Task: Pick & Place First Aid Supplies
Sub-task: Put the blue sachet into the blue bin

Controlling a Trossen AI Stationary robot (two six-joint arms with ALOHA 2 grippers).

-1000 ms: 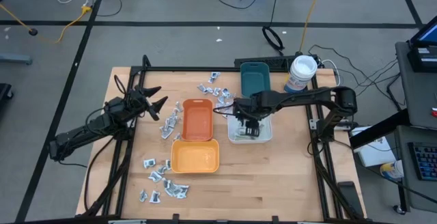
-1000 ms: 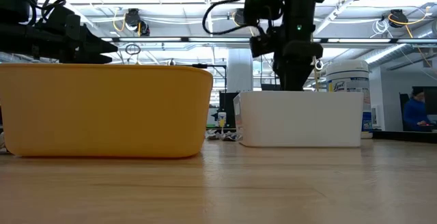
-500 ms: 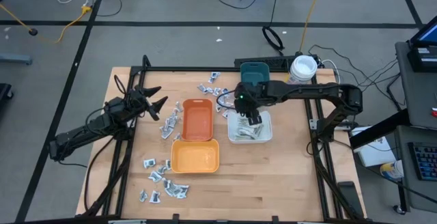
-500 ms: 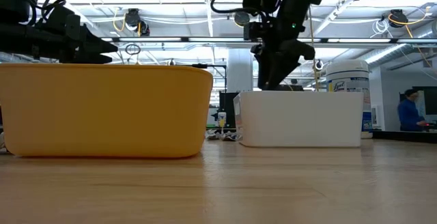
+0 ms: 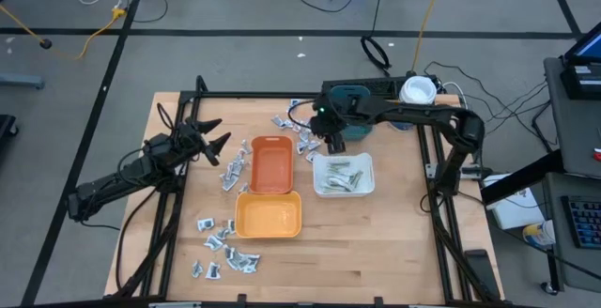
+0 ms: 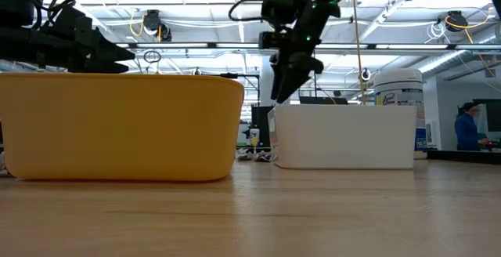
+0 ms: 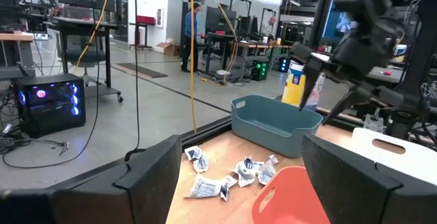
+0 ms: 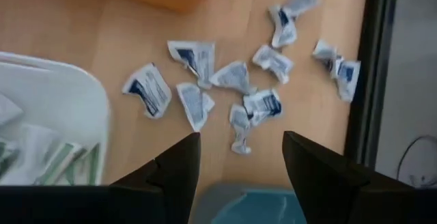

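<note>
The first aid supplies lie as small silvery packets in three loose groups: at the far middle [image 5: 291,123] [image 8: 232,94], left of the orange tray [image 5: 233,170], and near the front left [image 5: 223,248]. Pale green-white strips [image 5: 340,178] lie in the white tray [image 5: 368,188]. My right gripper [image 5: 319,135] [image 8: 240,176] hangs open above the far-middle packets, between the white tray and the teal tray [image 5: 351,97], touching nothing. My left gripper [image 5: 212,140] [image 7: 239,183] waits open at the table's left, pointing level.
An orange tray [image 5: 272,164] and a yellow tray [image 5: 268,217] stand mid-table. A white tub [image 5: 416,92] stands at the far right. A black frame rail [image 8: 374,60] runs along the far edge beside the packets. A person [image 6: 472,124] stands in the room behind.
My right gripper has risen out of the white tray and swung toward the table's far left, rolling its wrist, and now hangs over the far-middle packets. The strips in the white tray now show.
</note>
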